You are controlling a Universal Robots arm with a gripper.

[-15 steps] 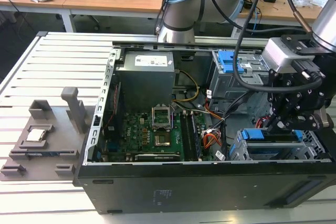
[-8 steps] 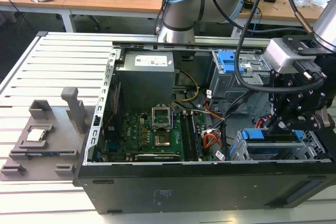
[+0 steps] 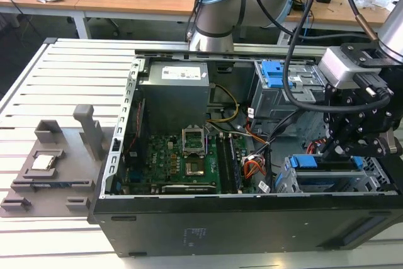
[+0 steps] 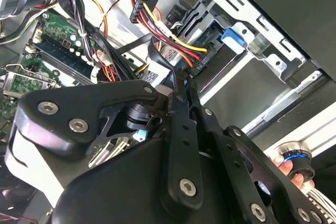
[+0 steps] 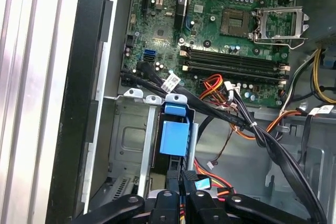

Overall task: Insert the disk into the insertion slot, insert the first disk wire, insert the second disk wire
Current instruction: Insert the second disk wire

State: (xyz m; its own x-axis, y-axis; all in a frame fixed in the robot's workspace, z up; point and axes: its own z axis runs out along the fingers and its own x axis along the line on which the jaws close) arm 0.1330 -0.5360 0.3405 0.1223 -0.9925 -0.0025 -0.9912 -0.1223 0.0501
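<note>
**Claw at the drive cage**

Inside the open black computer case (image 3: 189, 231), the black claw (image 3: 343, 149) hangs just above the blue-framed silver disk (image 3: 327, 177), seated in the boxy grey perforated metal insertion slot (image 3: 286, 184). Its fingers (image 5: 185, 182) pinch a black wire connector (image 4: 202, 61) (narrow grip).

The tool (image 3: 345, 149) hangs just above the disk (image 3: 327, 163) seated in the insertion slot (image 3: 334, 184).

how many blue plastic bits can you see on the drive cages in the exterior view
3. One blue latch sits on the taller bay at the back of the case. Two blue carrier ends sit in the lower cage at the front, one on each side of the gripper's fingers. Cables and the arm may hide others.
</note>
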